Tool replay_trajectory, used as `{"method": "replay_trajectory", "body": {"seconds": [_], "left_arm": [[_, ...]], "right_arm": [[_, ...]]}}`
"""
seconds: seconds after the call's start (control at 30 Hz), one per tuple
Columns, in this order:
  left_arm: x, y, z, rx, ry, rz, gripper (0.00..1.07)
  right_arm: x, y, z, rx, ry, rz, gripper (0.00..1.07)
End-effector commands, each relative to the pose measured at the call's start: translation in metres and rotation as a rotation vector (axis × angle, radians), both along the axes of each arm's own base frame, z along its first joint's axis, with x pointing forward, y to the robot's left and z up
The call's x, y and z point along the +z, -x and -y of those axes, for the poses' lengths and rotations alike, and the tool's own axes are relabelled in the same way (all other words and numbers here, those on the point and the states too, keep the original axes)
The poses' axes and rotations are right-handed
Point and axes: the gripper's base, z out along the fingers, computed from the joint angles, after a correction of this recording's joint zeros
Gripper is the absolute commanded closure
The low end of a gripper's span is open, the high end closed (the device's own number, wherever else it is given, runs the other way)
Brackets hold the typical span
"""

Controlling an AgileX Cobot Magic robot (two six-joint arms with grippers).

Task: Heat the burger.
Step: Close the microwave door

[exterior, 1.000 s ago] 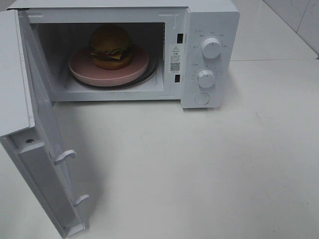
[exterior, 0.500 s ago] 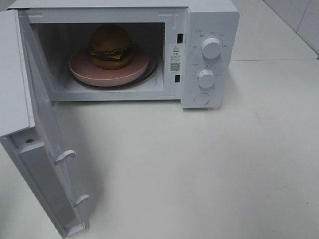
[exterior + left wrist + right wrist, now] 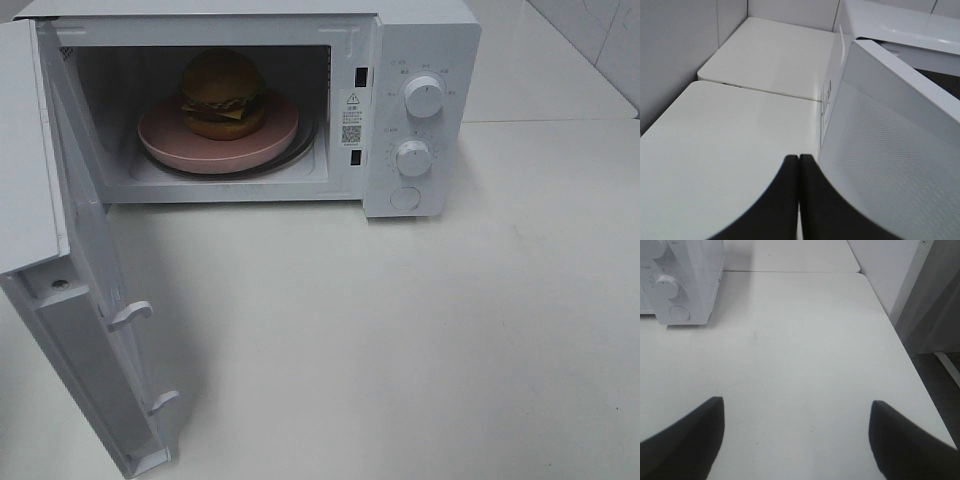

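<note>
The step in hand is judged to be the shutting of the microwave door (image 3: 85, 300), which stands swung wide at the left with its two latch hooks (image 3: 130, 315) exposed on the inner face. It would best be done by a steady, flat push on the outer face, out near the free edge, carried round the hinge until both hooks are seated. A sharp shove should be avoided, lest the microwave (image 3: 420, 40) be slid along the table (image 3: 400, 330). In the left wrist view the left gripper (image 3: 799, 162) is seen with its fingers pressed together and nothing held between them. It is set just beside the door's dotted outer panel (image 3: 890, 150), though whether contact is made cannot be told. The pose is suited to pushing with closed fingers. Further right, the burger (image 3: 223, 93) is seen upright on the pink plate (image 3: 170, 140) inside the cavity, well back from the opening, so the door's swing is judged to be unobstructed. Beyond the cavity, the upper knob (image 3: 424, 97) and lower knob (image 3: 412, 158) are left untouched. In the right wrist view the right gripper (image 3: 795, 405) is held above bare table with its fingers spread wide and empty, well apart from the control panel, to which it would be brought once the door is closed. Neither arm is caught by the high camera.
</note>
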Motion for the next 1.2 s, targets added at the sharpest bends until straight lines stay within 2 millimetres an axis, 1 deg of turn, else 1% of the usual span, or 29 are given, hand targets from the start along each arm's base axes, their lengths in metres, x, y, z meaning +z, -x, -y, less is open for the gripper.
{"method": "replay_trajectory", "body": {"seconds": [0.03, 0.07, 0.17, 0.23, 0.43, 0.5, 0.53, 0.6, 0.63, 0.67, 0.7, 0.77, 0.8, 0.83, 0.97, 1.0, 1.07, 1.1, 1.2], "left_arm": [[-0.008, -0.010, -0.004, 0.040, -0.005, 0.081, 1.07], [-0.013, -0.013, -0.005, 0.051, -0.009, 0.094, 1.07], [-0.016, -0.014, -0.006, 0.057, -0.008, 0.098, 1.07], [-0.026, -0.020, -0.008, 0.077, -0.005, 0.125, 1.07], [-0.032, -0.027, -0.007, 0.060, -0.013, 0.129, 1.07], [-0.035, -0.039, -0.002, -0.016, -0.046, 0.148, 1.07], [-0.035, -0.039, -0.002, -0.016, -0.046, 0.148, 1.07], [-0.040, -0.048, 0.004, -0.096, -0.074, 0.149, 1.07], [-0.040, -0.048, 0.004, -0.096, -0.074, 0.149, 1.07], [-0.046, -0.055, 0.009, -0.150, -0.077, 0.137, 1.07], [-0.046, -0.055, 0.009, -0.150, -0.077, 0.137, 1.07], [-0.056, -0.063, 0.012, -0.190, -0.051, 0.106, 1.07], [-0.056, -0.063, 0.012, -0.190, -0.051, 0.106, 1.07], [-0.062, -0.069, 0.013, -0.207, -0.040, 0.086, 1.07], [-0.070, -0.077, 0.016, -0.245, -0.035, 0.072, 1.07], [-0.074, -0.081, 0.019, -0.287, -0.036, 0.075, 1.07], [-0.075, -0.083, 0.021, -0.306, -0.036, 0.081, 1.07], [-0.079, -0.085, 0.024, -0.344, -0.032, 0.086, 1.07], [-0.085, -0.087, 0.028, -0.381, -0.017, 0.084, 1.07]], "right_arm": [[0.000, 0.003, 0.000, 0.002, 0.001, 0.037, 0.33], [0.000, 0.003, 0.000, 0.002, 0.001, 0.037, 0.33], [0.000, 0.003, 0.000, 0.002, 0.001, 0.037, 0.33], [0.000, 0.003, 0.000, 0.002, 0.001, 0.037, 0.33], [0.000, 0.003, 0.000, 0.002, 0.001, 0.037, 0.33], [0.000, 0.003, 0.000, 0.002, 0.001, 0.037, 0.33], [0.000, 0.003, 0.000, 0.002, 0.001, 0.037, 0.33], [0.000, 0.003, 0.000, 0.002, 0.001, 0.037, 0.33], [0.000, 0.003, 0.000, 0.002, 0.001, 0.037, 0.33], [0.000, 0.003, 0.000, 0.002, 0.001, 0.037, 0.33], [0.000, 0.003, 0.000, 0.002, 0.001, 0.037, 0.33], [0.000, 0.003, 0.000, 0.002, 0.001, 0.037, 0.33], [0.000, 0.003, 0.000, 0.002, 0.001, 0.037, 0.33], [0.000, 0.003, 0.000, 0.002, 0.001, 0.037, 0.33], [0.000, 0.003, 0.000, 0.002, 0.001, 0.037, 0.33], [0.000, 0.003, 0.000, 0.002, 0.001, 0.037, 0.33], [0.000, 0.003, 0.000, 0.002, 0.001, 0.037, 0.33], [0.000, 0.003, 0.000, 0.002, 0.001, 0.037, 0.33], [0.000, 0.003, 0.000, 0.002, 0.001, 0.037, 0.33]]}}
